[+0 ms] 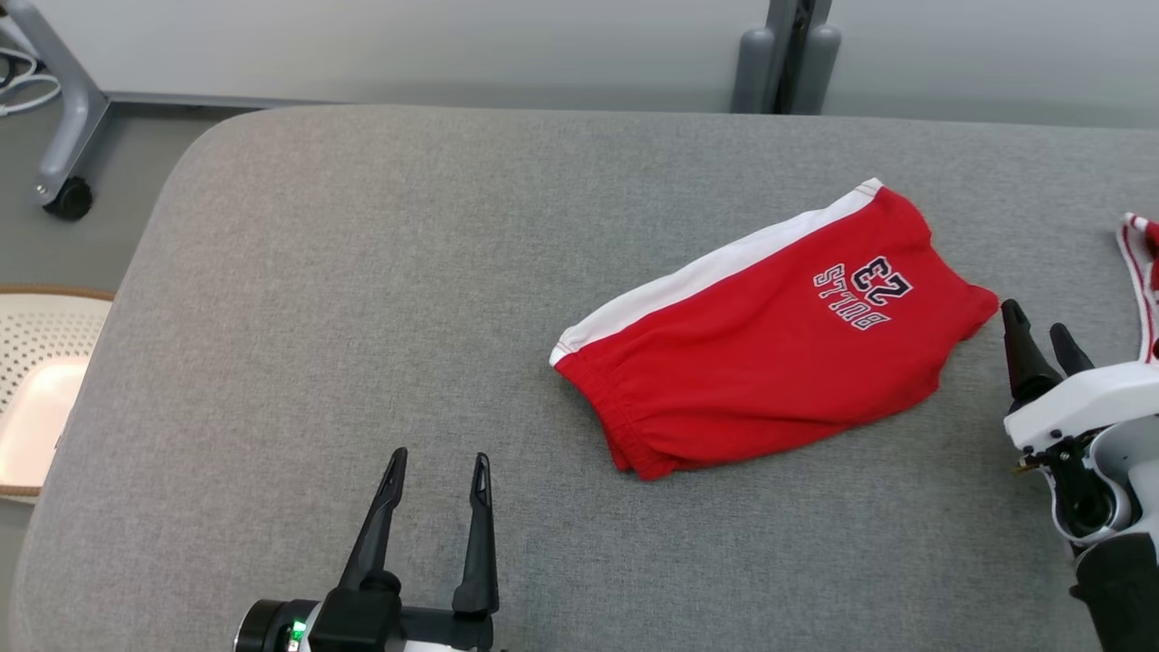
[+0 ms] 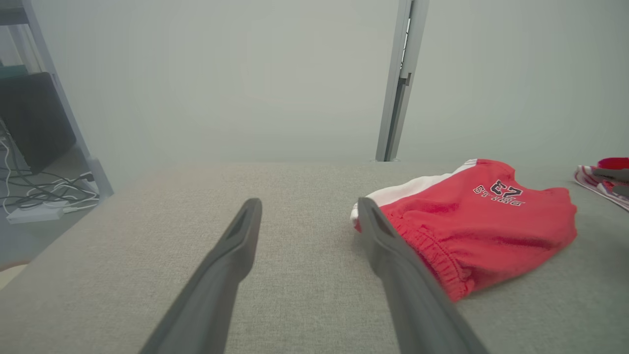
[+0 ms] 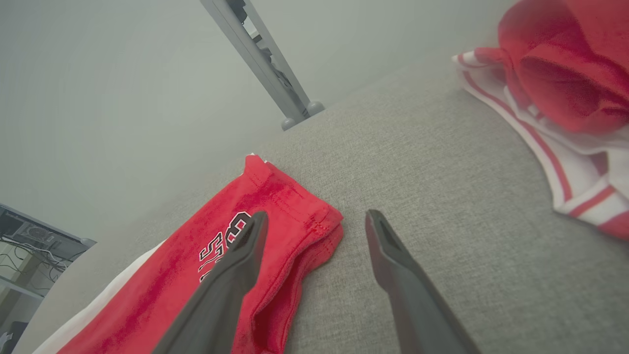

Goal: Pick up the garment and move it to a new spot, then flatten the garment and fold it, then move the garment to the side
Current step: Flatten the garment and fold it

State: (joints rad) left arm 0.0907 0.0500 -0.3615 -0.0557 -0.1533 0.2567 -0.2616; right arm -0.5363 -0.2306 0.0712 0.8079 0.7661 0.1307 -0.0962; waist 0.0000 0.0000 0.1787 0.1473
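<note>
Left gripper and right gripper spread wide, empty, over grey cushion (folded red shorts there); pale wall behind.

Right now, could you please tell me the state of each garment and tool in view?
Red shorts: folded over, lying flat, ungripped.
Red-and-white garment: crumpled, ungripped.
Left tool: open, empty.
Right tool: open, empty, close to the shorts.
</note>
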